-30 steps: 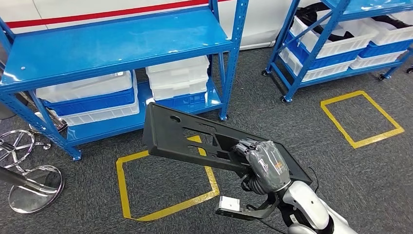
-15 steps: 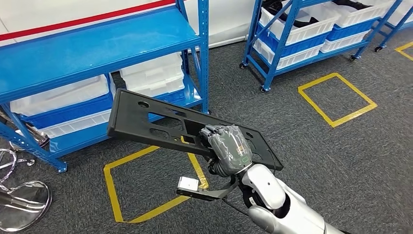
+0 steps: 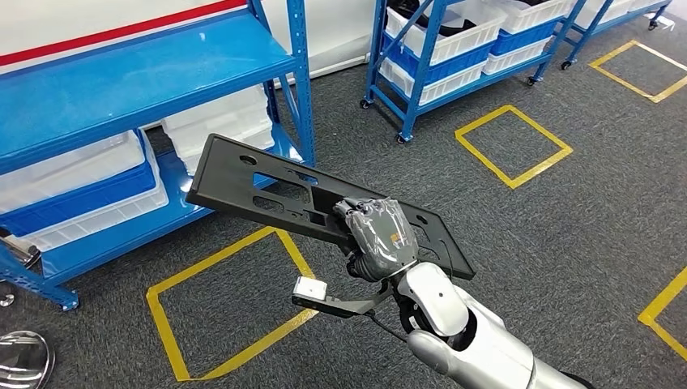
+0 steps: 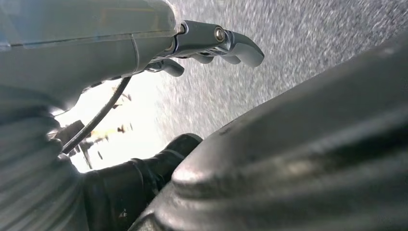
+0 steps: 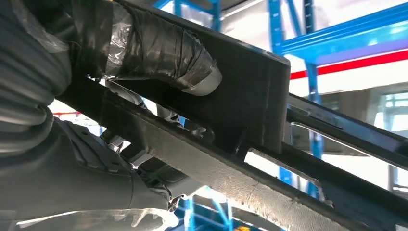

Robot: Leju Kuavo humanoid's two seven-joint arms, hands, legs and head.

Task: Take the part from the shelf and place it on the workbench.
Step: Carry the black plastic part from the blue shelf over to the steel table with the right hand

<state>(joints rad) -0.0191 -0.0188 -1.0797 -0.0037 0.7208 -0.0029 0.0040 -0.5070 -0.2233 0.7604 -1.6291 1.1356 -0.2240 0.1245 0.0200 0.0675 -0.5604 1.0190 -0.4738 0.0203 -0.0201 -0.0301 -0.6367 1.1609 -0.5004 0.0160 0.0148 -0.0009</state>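
The part is a long flat black plastic panel with several cut-outs. In the head view it is held level above the grey carpet, in front of the blue shelf. My right hand grips it just right of its middle, fingers wrapped over the top face. The right wrist view shows the taped thumb pressed on the part's dark edge. In the left wrist view my left hand hangs over the carpet with loosely extended fingers and nothing in it.
A blue shelf with white and blue bins stands at the left. A second wheeled rack with bins is at the back right. Yellow taped squares mark the carpet. A chrome stool base is at the bottom left.
The whole picture has shifted: the camera has turned to the right, so the shelves slide left in view. The right hand keeps hold of the part throughout.
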